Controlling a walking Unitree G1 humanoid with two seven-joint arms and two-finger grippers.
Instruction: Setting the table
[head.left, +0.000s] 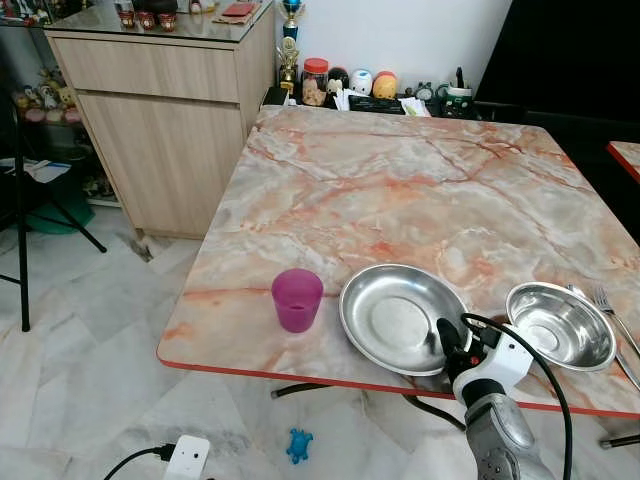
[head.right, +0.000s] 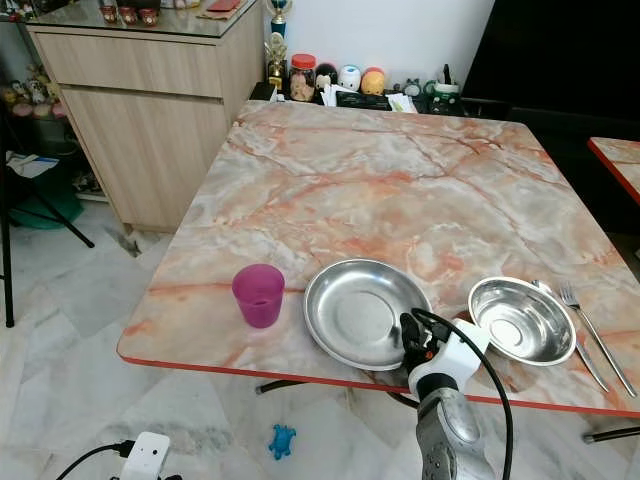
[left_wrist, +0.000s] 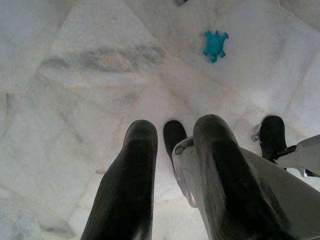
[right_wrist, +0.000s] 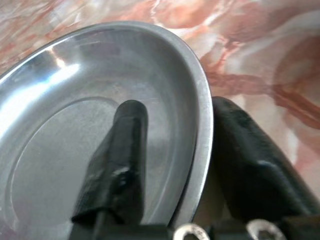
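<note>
The table (head.left: 420, 170) is partly set. A purple cup (head.left: 297, 299) stands at the lower left of the table's near edge. Just to the right of it, near the lower middle of the frame, lies a big steel plate (head.left: 395, 310). A steel bowl (head.left: 560, 325) sits at the lower right, close beside the plate but not touching it, as far as can be seen. A fork (head.right: 592, 325) and what looks like one more piece of cutlery lie at the far right edge, just beside the bowl. So the main things are already on the table. It looks like what is left is to put the plate in its final spot, and maybe tidy the rest.

The right gripper (right_wrist: 175, 195) comes up from the bottom of the frame and reaches to the near rim of the plate. Its two black fingers (right_wrist: 120, 165) sit on each side of the rim, one inside the plate and one outside it. They are apart around the rim, so the gripper looks open, not closed on the plate. The plate rests on the table near the edge.

The left gripper (left_wrist: 172, 180) hangs down by the robot's side and points at the floor (left_wrist: 75, 75). Its fingers are a little apart and hold nothing. A small blue turtle toy (left_wrist: 215, 44) lies on the floor near the top of that view.
</note>
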